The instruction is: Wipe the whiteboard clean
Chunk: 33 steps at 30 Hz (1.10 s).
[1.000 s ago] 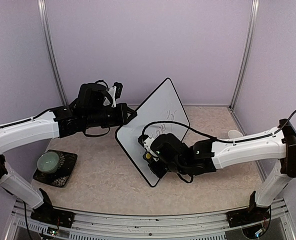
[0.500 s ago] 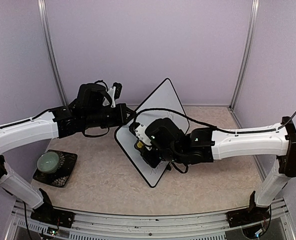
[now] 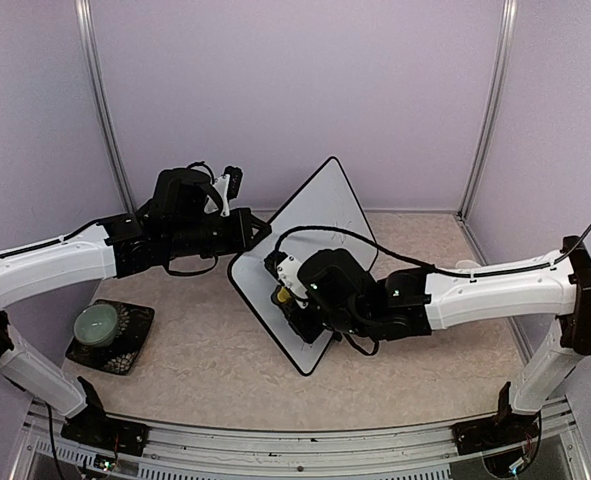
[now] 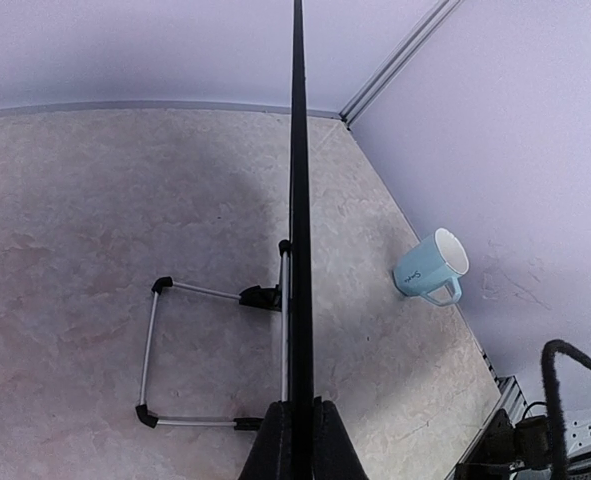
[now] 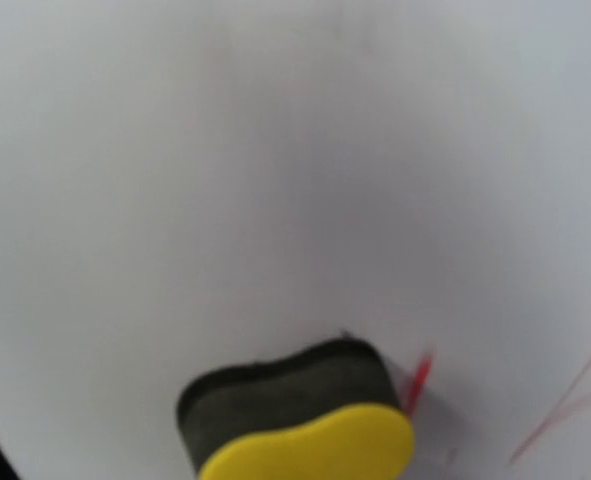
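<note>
The whiteboard [image 3: 320,205] stands tilted on one corner, its white face toward the right arm. My left gripper [image 3: 258,232] is shut on its left corner. In the left wrist view the whiteboard [image 4: 299,150] shows edge-on as a thin black line, with the left gripper [image 4: 300,408] clamped on it from both sides. My right gripper [image 3: 289,299] is shut on a yellow eraser [image 3: 280,296] and presses it against the board's lower face. The right wrist view shows the eraser [image 5: 295,420], black felt against the whiteboard [image 5: 275,150], beside red marks [image 5: 420,375]. The right fingers are hidden there.
A green bowl [image 3: 99,322] sits on a black mat [image 3: 125,352] at the near left. Behind the board lie a wire stand [image 4: 155,350] and a light blue mug [image 4: 430,268] near the right wall. The right forearm [image 3: 475,295] crosses the table's right half.
My right gripper swept the eraser up and left across the board, then slightly back down. Dark writing seen on the board a second ago is now mostly hidden behind my right gripper. The left arm held still.
</note>
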Available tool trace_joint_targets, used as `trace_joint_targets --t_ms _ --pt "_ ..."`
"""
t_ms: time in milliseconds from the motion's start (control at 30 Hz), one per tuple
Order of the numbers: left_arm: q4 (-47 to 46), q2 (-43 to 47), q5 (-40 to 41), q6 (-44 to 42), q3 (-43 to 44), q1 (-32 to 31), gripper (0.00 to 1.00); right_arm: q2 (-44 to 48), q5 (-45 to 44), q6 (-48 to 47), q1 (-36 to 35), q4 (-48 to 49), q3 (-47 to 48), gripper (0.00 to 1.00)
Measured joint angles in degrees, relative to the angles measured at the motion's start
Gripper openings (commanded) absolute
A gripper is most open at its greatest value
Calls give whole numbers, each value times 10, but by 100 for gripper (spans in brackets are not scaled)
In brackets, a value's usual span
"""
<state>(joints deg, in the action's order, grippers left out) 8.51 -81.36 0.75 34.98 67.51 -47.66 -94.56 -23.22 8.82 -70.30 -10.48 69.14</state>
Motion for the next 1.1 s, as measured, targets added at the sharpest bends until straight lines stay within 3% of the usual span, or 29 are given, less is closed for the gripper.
trace_joint_targets --t_ms 833,1100 --pt "-3 2 -3 5 -1 -3 0 7 6 33 -8 -43 -77 0" --pt "-10 6 -5 9 -8 -4 0 -12 5 24 -11 -95 -16 0"
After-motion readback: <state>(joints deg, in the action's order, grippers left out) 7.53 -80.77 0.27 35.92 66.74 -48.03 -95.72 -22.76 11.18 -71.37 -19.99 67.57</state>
